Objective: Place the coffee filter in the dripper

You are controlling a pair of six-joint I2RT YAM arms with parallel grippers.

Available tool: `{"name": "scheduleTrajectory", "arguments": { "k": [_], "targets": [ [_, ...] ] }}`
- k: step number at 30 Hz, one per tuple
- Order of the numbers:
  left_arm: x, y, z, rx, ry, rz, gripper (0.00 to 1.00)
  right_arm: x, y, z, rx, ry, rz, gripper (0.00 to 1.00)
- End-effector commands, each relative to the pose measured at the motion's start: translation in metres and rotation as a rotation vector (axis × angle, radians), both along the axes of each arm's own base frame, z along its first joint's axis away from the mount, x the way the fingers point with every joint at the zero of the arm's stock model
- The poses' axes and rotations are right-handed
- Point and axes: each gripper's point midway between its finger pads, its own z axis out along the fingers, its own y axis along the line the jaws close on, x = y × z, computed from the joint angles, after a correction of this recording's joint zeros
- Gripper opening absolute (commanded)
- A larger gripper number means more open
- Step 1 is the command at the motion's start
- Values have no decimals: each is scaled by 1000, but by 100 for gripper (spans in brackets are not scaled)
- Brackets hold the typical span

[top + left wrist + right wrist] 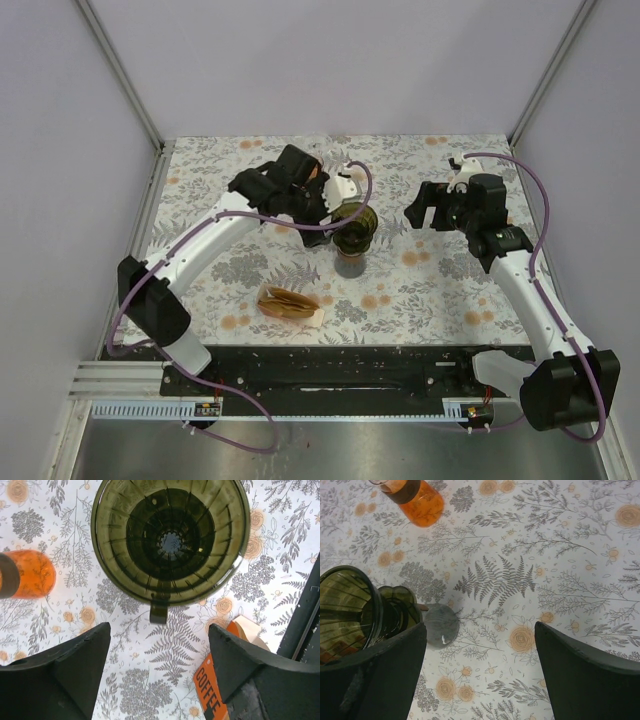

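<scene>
While the left arm is stretched forward to the table's middle, the left gripper (159, 630) hangs above and just beside the dripper (170, 540), jaws apart and empty. The right gripper (480, 627), also spread, hovers nearby over open floral tablecloth (560, 555). Near the front edge lies the coffee filter pack (290, 302), printed "COFFEE".

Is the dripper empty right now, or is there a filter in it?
Empty. The left wrist view looks straight down into the dripper: bare ribbed green walls and the bottom hole show, with no paper inside.
</scene>
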Motion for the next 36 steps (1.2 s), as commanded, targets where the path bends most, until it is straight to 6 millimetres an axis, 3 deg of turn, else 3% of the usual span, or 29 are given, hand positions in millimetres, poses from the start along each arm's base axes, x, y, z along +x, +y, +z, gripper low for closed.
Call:
{"name": "scheduleTrajectory", "arguments": {
  "k": [1,6,12,15,18,24,30,36],
  "targets": [
    [-12,20,59,-71,-94,50,83,-14,26,27,31,-104,163,93],
    [-32,68,62,-58,-98,111,89,-53,86,50,-5,-248,457,84],
    [-35,139,34,-7,-55,311,91,-111,178,54,-99,-260,786,73],
    [-36,158,24,-11,-37,382,91,-126,225,37,-212,-254,889,68],
    [-30,170,15,-33,-37,461,91,-123,257,13,-374,-244,911,65],
    [-15,198,4,-11,-63,593,91,-129,285,-20,-375,-182,1003,59],
    [-10,205,-2,-6,-53,630,91,-136,302,-56,-376,-78,1018,54],
    [-11,208,2,-12,-69,642,91,-152,310,-78,-332,11,1028,54]
  ]
}}
